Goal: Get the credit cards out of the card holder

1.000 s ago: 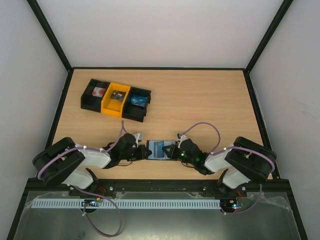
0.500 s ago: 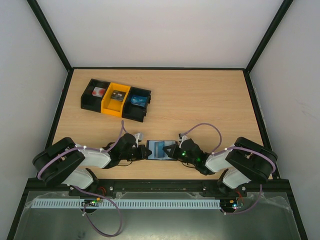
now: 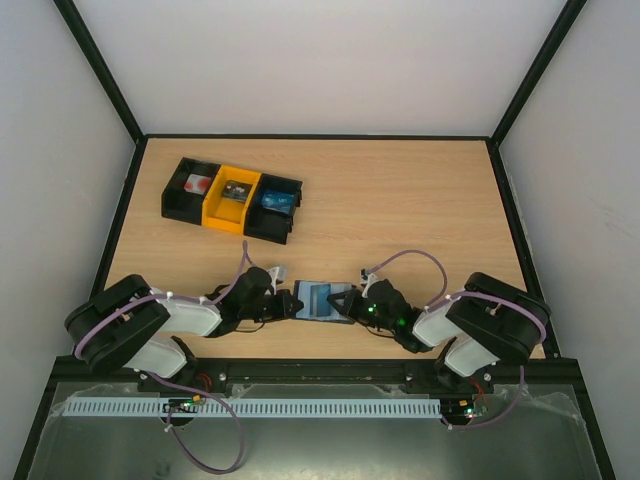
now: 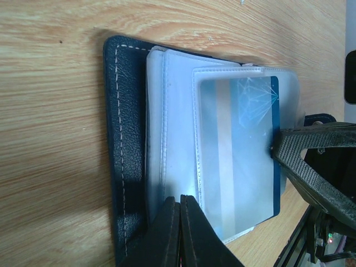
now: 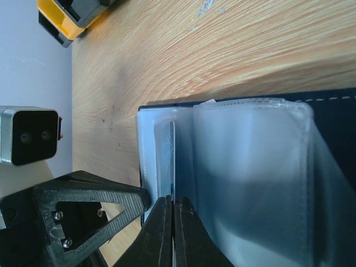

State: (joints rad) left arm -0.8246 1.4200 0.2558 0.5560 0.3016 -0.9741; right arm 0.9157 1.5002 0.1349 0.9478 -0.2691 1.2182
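Card holder (image 3: 322, 300) lies between left tool (image 4: 179, 199) and right tool (image 5: 172, 200), both pinched shut.

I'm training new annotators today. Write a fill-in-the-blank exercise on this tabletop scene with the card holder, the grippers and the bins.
1. The left gripper and the right gripper both have their jaws ____.
2. The card holder lies ____ on the table, between the two grippers.
3. The credit card in its clear sleeve is ____ in colour.
4. The middle bin of the three is ____; the outer two are black.

Missing words: shut; open; blue; yellow.
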